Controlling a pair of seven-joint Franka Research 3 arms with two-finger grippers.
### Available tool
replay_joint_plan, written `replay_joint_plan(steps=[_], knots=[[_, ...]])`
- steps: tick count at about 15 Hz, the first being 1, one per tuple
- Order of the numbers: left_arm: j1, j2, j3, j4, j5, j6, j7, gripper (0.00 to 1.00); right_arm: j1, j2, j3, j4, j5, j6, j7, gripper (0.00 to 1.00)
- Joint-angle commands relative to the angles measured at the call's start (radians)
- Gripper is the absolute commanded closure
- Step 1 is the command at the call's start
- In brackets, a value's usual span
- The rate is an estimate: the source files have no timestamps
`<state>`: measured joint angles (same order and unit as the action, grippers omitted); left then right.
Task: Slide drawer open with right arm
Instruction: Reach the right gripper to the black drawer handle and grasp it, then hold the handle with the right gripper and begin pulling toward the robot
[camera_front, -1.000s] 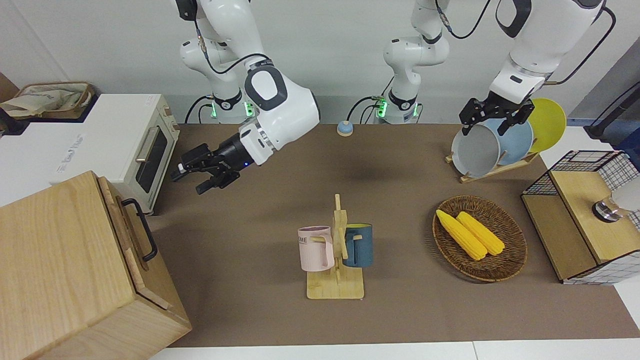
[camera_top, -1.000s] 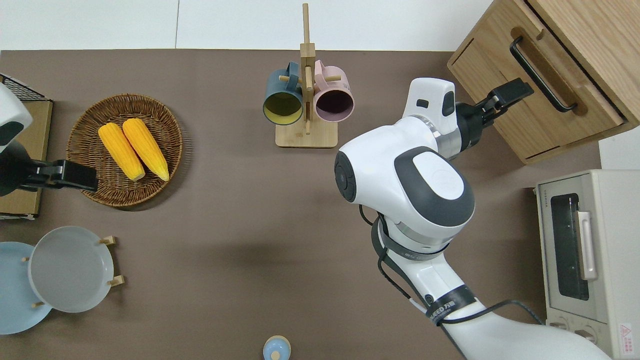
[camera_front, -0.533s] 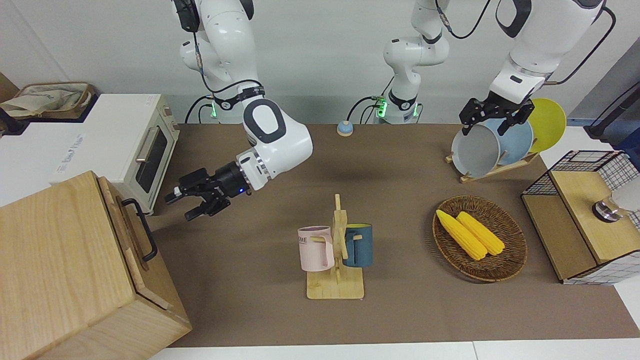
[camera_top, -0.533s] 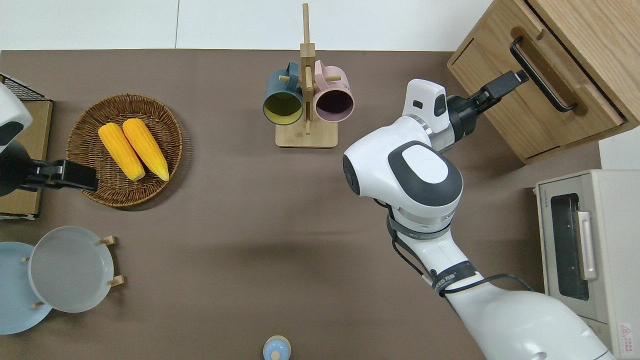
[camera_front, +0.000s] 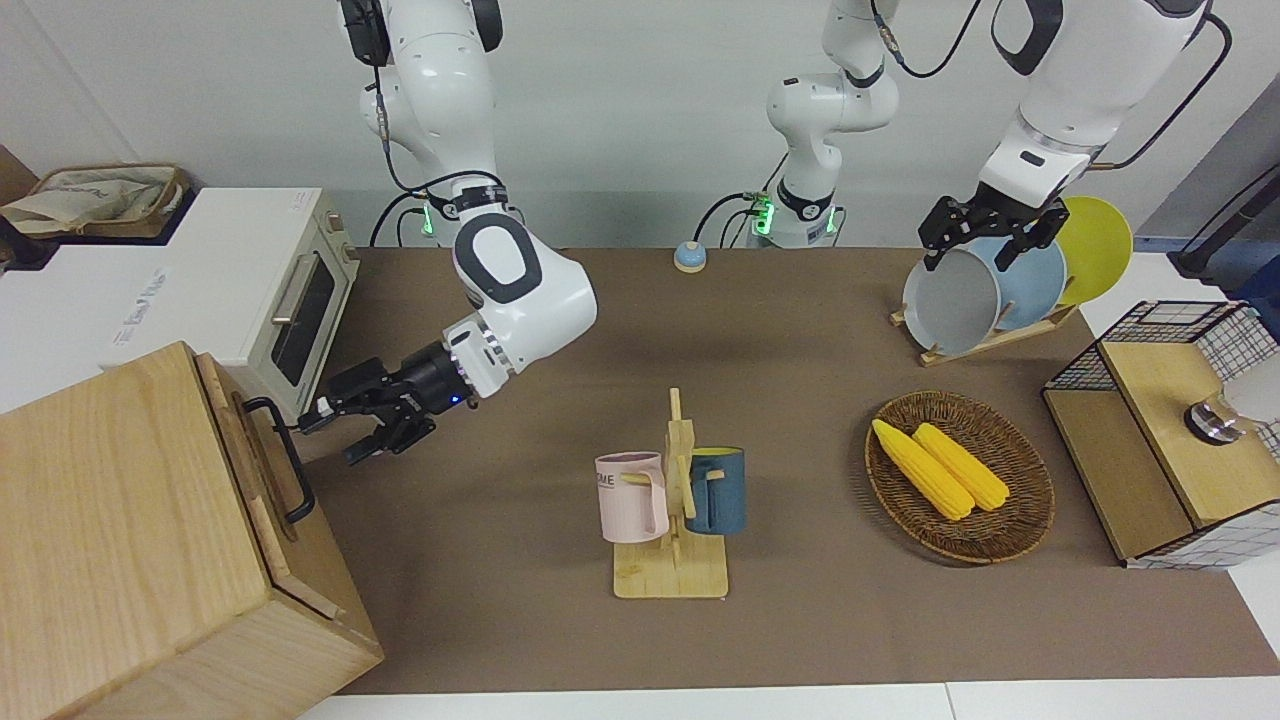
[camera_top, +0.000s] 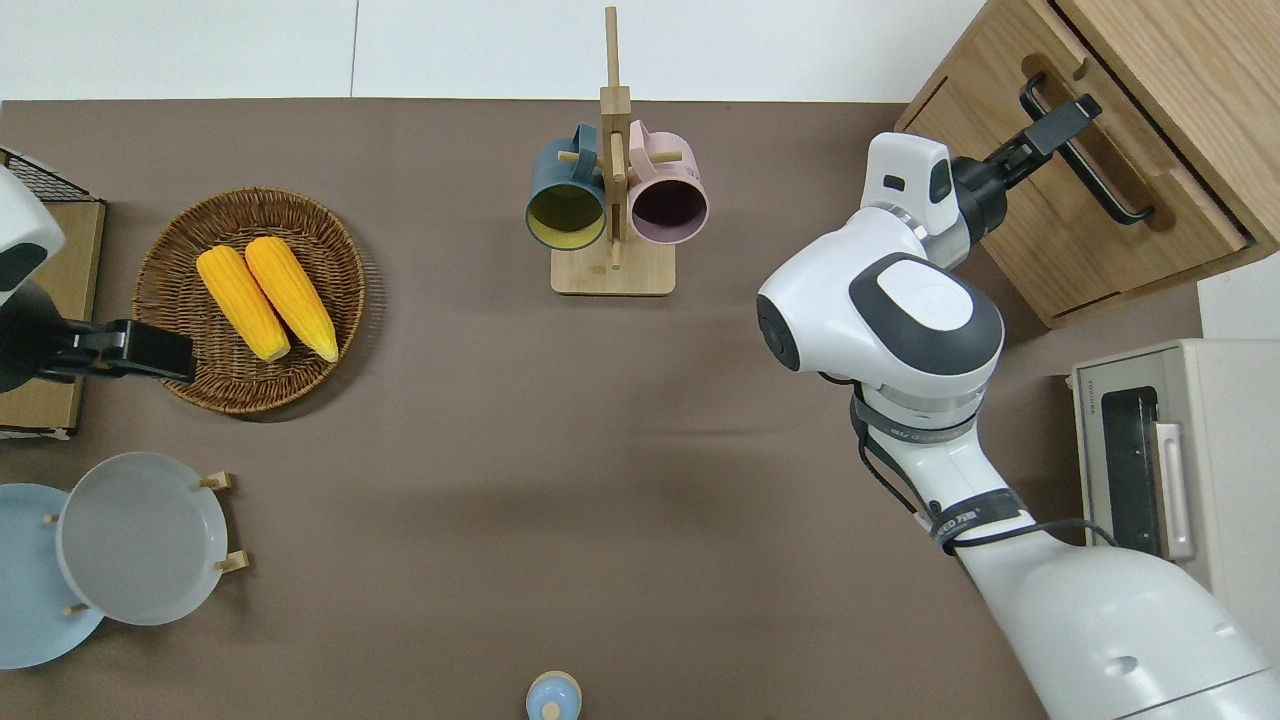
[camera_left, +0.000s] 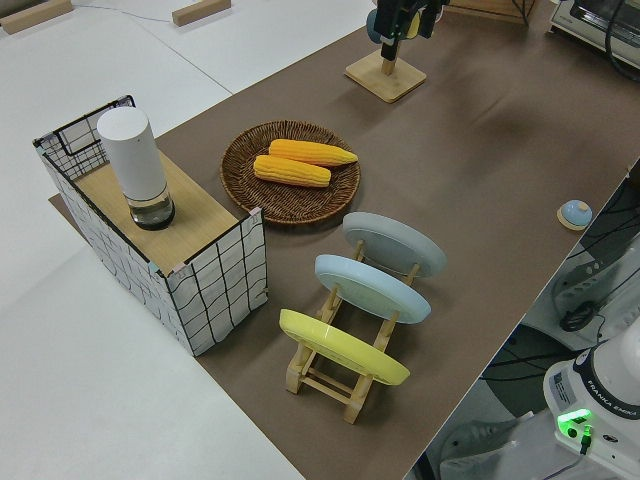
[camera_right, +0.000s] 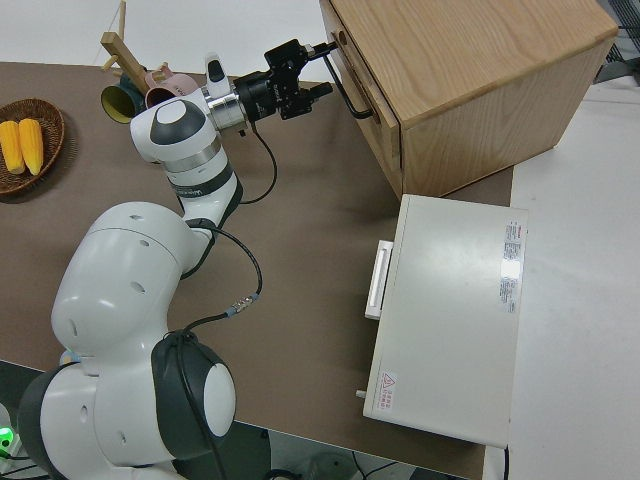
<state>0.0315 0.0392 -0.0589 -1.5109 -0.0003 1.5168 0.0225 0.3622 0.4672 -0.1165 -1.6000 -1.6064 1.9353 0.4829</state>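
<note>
With its fingers spread wide, the right end effector (camera_front: 332, 436) sits at the drawer (camera_top: 1075, 190) handle (camera_front: 283, 460), not yet gripping. Centre the bar between the fingers, close firmly, then pull straight out. Left arm parked.

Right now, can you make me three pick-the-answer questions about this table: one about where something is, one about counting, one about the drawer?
1. Where do the yellow corn cobs lie?
A in the round wicker basket
B on the grey plate
C in the white toaster oven

2. How many mugs hang on the wooden mug stand?
A one
B two
C four

3. The pale-wood drawer with the black bar handle is
A pulled right out
B missing
C shut

Answers:
1 A: the cobs rest in the basket.
2 B: a pink mug and a blue mug hang on the stand.
3 C: the drawer sits flush while the open right gripper reaches its handle.
</note>
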Motion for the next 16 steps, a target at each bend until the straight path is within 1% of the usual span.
replay_joint_plan(steps=[1, 3, 4, 5, 7, 8, 9, 10, 16], knots=[[0.005, 0.011, -0.007, 0.024, 0.017, -0.02, 0.01, 0.01, -0.02, 0.025, 0.003, -0.006, -0.111, 0.025, 0.045, 0.021], [0.005, 0.011, -0.007, 0.024, 0.017, -0.02, 0.008, 0.01, -0.015, 0.036, 0.005, -0.006, -0.151, 0.024, 0.052, 0.028], [0.005, 0.011, -0.007, 0.026, 0.017, -0.02, 0.01, 0.01, -0.014, 0.036, 0.003, -0.006, -0.153, 0.024, 0.057, 0.063], [0.005, 0.011, -0.007, 0.024, 0.017, -0.02, 0.01, 0.01, -0.014, 0.039, 0.003, -0.006, -0.159, 0.022, 0.054, 0.21], [0.005, 0.011, -0.007, 0.024, 0.017, -0.02, 0.01, 0.01, -0.014, 0.044, 0.003, -0.009, -0.182, 0.014, 0.049, 0.641], [0.005, 0.011, -0.007, 0.024, 0.017, -0.02, 0.01, 0.01, -0.012, 0.044, 0.001, -0.012, -0.187, 0.011, 0.046, 0.823], [0.005, 0.011, -0.007, 0.024, 0.017, -0.02, 0.01, 0.01, -0.012, 0.045, 0.0, -0.017, -0.188, 0.011, 0.043, 0.966], [0.005, 0.011, -0.007, 0.026, 0.017, -0.02, 0.01, 0.01, -0.012, 0.045, -0.002, -0.017, -0.191, 0.011, 0.042, 1.0], [0.005, 0.011, -0.007, 0.024, 0.017, -0.02, 0.01, 0.01, -0.012, 0.042, 0.0, -0.028, -0.196, 0.004, 0.034, 1.0]])
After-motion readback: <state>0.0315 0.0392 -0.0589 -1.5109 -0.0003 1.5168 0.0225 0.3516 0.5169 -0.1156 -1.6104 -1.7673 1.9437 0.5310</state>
